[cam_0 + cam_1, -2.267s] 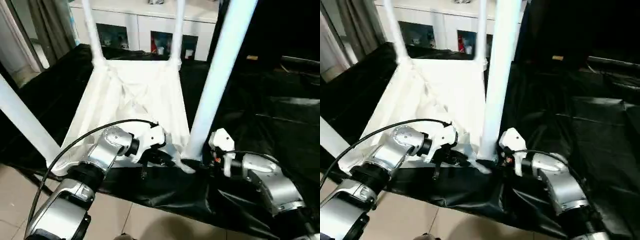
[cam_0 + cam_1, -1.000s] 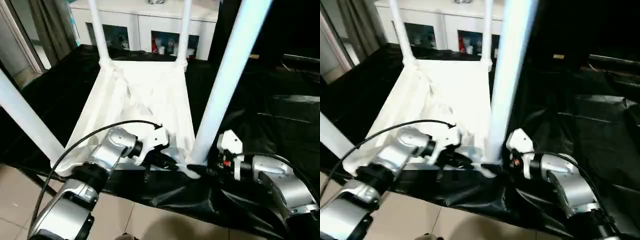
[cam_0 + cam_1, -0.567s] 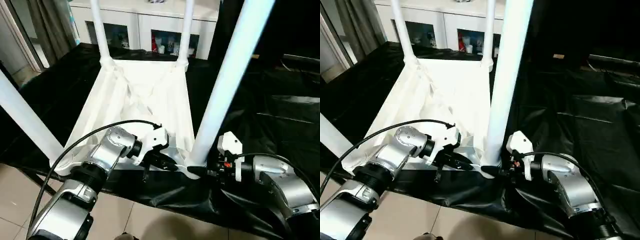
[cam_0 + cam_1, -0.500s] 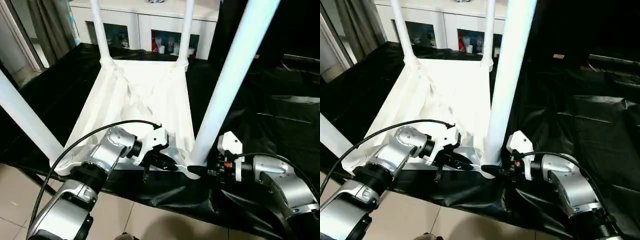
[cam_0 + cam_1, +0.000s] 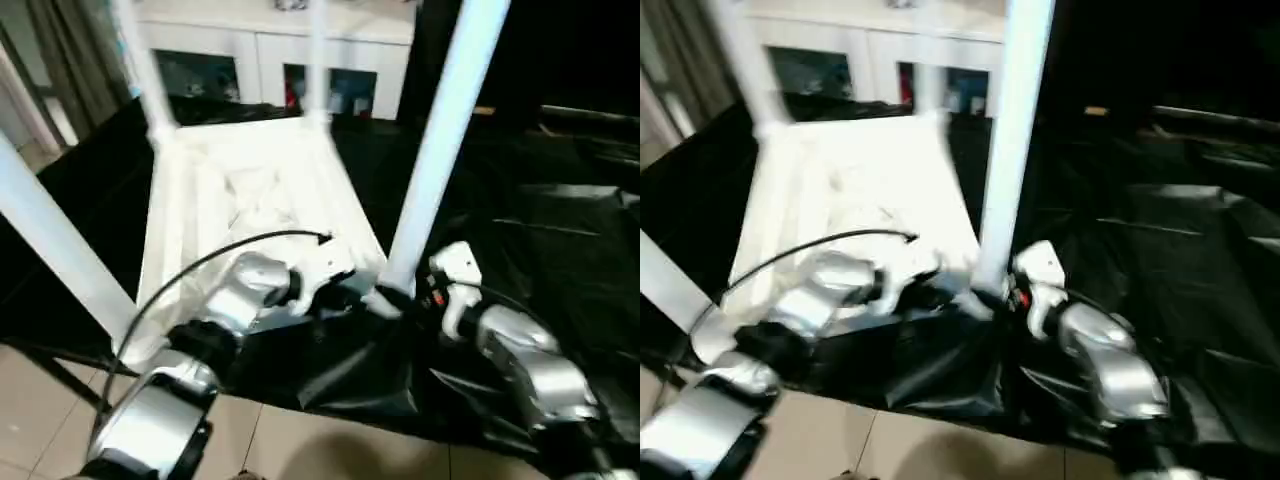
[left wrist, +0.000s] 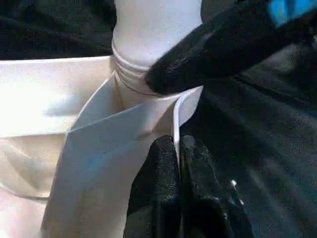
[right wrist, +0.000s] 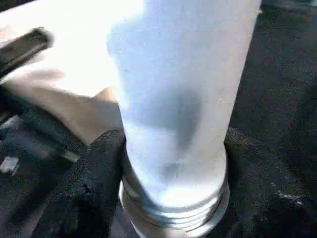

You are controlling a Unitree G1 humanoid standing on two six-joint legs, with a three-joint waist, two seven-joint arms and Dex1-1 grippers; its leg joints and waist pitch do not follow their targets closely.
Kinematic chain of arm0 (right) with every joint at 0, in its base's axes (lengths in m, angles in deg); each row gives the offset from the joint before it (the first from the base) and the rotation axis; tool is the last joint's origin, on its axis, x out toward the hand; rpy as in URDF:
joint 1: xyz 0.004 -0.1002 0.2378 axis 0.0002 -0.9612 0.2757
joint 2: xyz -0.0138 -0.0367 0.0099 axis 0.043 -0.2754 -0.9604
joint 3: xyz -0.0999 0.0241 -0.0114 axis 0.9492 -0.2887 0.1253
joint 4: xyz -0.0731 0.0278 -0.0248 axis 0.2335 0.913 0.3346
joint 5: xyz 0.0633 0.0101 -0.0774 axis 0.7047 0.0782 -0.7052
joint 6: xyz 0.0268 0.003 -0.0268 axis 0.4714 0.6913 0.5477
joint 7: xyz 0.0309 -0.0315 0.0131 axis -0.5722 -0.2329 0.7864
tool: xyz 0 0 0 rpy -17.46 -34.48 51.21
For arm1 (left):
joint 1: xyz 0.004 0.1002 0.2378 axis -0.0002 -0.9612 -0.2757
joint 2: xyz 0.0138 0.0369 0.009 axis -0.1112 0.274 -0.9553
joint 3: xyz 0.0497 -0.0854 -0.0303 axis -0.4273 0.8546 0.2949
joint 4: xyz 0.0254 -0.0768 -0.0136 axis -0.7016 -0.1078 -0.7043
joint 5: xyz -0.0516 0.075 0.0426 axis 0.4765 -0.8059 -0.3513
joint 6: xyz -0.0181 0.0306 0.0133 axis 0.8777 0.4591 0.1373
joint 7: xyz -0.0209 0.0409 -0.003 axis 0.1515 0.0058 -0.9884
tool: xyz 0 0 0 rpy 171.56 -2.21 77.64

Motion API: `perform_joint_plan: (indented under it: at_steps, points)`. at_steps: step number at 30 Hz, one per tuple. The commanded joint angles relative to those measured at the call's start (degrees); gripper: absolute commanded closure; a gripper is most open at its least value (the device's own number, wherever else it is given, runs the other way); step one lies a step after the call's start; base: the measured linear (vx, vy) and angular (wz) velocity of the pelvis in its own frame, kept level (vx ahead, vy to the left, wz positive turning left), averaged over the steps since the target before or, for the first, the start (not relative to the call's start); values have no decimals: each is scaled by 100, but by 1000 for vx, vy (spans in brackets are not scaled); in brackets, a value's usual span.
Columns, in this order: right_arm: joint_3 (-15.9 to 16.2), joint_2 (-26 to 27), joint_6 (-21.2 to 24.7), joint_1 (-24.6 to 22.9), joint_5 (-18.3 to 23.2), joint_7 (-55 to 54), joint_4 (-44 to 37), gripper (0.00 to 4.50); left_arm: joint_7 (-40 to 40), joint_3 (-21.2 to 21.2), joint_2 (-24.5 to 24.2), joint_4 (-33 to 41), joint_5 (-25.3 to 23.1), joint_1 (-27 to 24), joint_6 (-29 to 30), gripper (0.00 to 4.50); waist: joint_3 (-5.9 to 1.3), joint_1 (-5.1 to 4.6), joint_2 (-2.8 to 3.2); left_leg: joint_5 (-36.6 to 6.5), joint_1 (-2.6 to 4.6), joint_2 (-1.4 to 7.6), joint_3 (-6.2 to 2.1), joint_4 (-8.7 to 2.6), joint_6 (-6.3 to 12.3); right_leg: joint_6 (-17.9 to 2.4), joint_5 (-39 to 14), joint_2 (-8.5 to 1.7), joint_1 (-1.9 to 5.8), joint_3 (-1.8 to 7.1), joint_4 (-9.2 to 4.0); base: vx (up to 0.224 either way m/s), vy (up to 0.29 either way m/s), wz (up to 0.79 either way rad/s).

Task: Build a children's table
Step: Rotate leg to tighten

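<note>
The children's table lies upside down on a black sheet, its ribbed underside facing up, and four white legs rise from its corner sockets. The near right leg stands tall in the middle of the scene, its base seated in the near right corner socket; the near left leg slants up at the left edge, and the two far legs stand at the far corners. The right gripper closes around the base of the near right leg just above the threaded collar, one black finger on each side and both touching it. The left gripper sits just beside that same corner, its two fingers pressed together on the thin edge of the tabletop's rim, near the other gripper's finger that lies against the leg. Beyond the far edge of the sheet stands a white cabinet with glass doors, and tiled floor shows at the near left.
</note>
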Motion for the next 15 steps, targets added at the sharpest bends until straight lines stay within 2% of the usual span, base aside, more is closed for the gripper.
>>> perform_joint_plan:
  at_steps: [1,3,5,6,8,9,10,11,12,14,15]
  points:
    - [237,195,221,0,-257,-376,61,184,610,-81,419,-275,-30,16,103,450,-250,-10,-87,-1280,123,236,-134,-392,94,-1263,-577,-315,68,185,-476,0,0,0]
    - [437,352,83,-44,-409,-406,-51,184,879,-51,654,-463,-45,138,114,450,-273,15,-80,-1058,132,232,-134,-367,156,-1241,-111,-314,92,180,-460,0,0,0]
    - [490,400,-36,-72,-397,-352,-83,184,872,-50,714,-554,-71,186,26,450,-274,22,-98,-927,101,215,-131,-349,250,-1232,107,-310,111,175,-442,0,0,0]
    - [495,417,-62,-79,-371,-341,-95,128,856,-49,730,-590,-79,202,-10,450,-285,57,-94,-818,102,209,-126,-330,385,-1214,285,-315,114,172,-430,0,0,0]
    - [391,409,-70,-79,-218,-267,-101,114,731,-47,696,-562,-57,188,-55,450,-274,67,-82,-877,102,211,-126,-336,444,-1213,198,-321,108,166,-448,0,0,0]
    - [367,333,-77,-82,-138,-111,-125,112,574,-63,643,-498,-38,153,-88,450,-275,70,-76,-917,105,216,-126,-335,445,-1215,122,-323,103,165,-453,0,0,0]
    - [359,282,-74,-78,-89,-16,-142,86,475,-70,611,-483,-29,142,-125,450,-271,70,-73,-996,106,227,-133,-350,425,-1203,-53,-322,105,161,-466,0,0,0]
    - [387,138,-95,-75,-80,184,-166,86,273,-91,538,-456,-9,113,-253,450,-271,70,-73,-996,106,227,-133,-350,425,-1203,-53,-322,105,161,-466,0,0,0]
    - [444,-161,-95,-98,-1,668,-253,66,-146,-114,396,-345,76,25,-386,450,-275,82,-76,-990,97,234,-138,-343,450,-1189,-28,-318,132,161,-467,0,0,0]
    - [474,-296,-124,-119,32,888,-311,66,-322,-123,333,-301,111,-9,-416,450,-277,76,-81,-932,84,233,-129,-330,516,-1221,204,-313,124,164,-439,0,0,0]
    - [497,-588,-252,-167,94,1322,-402,66,-777,-165,162,-127,210,-116,-462,450,-279,77,-80,-920,85,231,-130,-327,528,-1237,233,-318,121,162,-434,0,0,0]
